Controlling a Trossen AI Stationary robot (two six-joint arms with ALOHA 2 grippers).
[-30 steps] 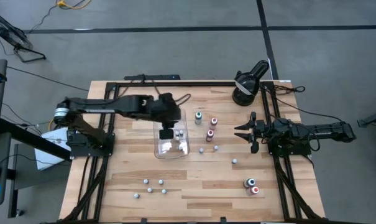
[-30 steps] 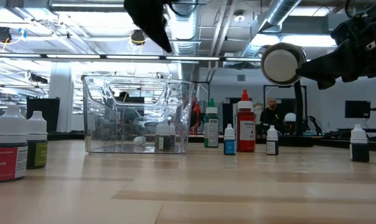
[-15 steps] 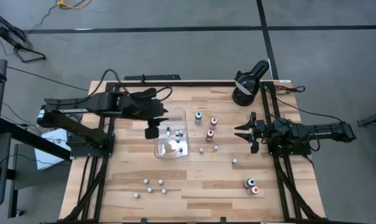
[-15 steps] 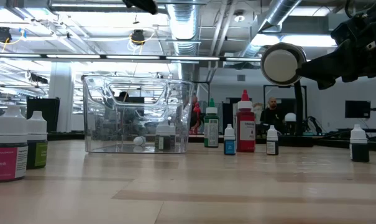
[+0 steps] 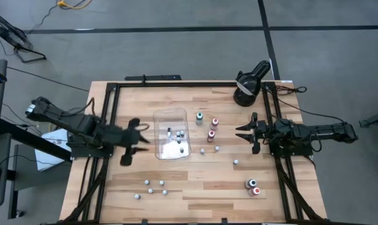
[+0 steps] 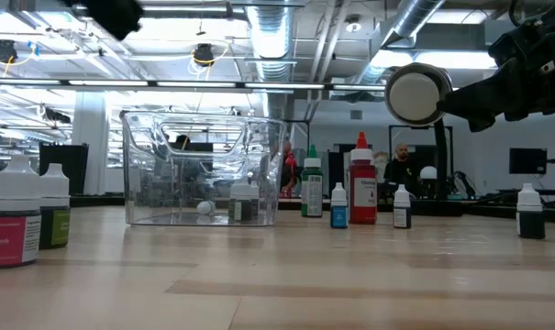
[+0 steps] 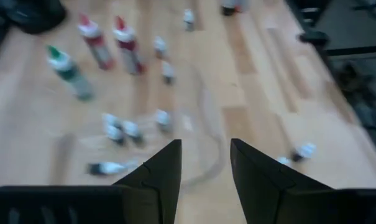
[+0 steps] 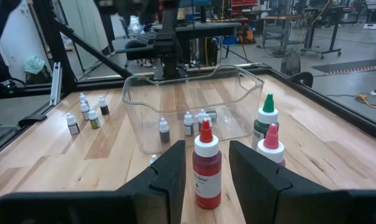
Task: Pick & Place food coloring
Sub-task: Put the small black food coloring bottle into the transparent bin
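Food coloring bottles are scattered on the wooden table. Several tiny ones lie inside the clear tray (image 5: 171, 134) (image 6: 204, 170). A green-capped bottle (image 5: 199, 117) and two red ones (image 5: 215, 122) stand right of the tray, with tiny bottles (image 5: 202, 150) near them. A cluster of tiny ones (image 5: 150, 189) stands by the near edge. My left gripper (image 5: 129, 152) (image 7: 205, 168) hangs open over bare wood left of the tray. My right gripper (image 5: 248, 132) (image 8: 206, 155) waits open at the right, pointing at a red bottle (image 8: 205, 165).
A black round lamp-like device (image 5: 248, 81) stands at the far right corner, and its white face (image 6: 415, 92) shows in the low view. Two wider bottles (image 5: 253, 187) sit near the right near corner. Black frame rails (image 5: 107, 125) run along the table's sides. Bare wood lies between tray and near cluster.
My left arm has drawn back from above the clear tray toward the table's left edge and somewhat toward the near edge, and the gripper now hangs beside the tray. The bottles and tray have stayed put.
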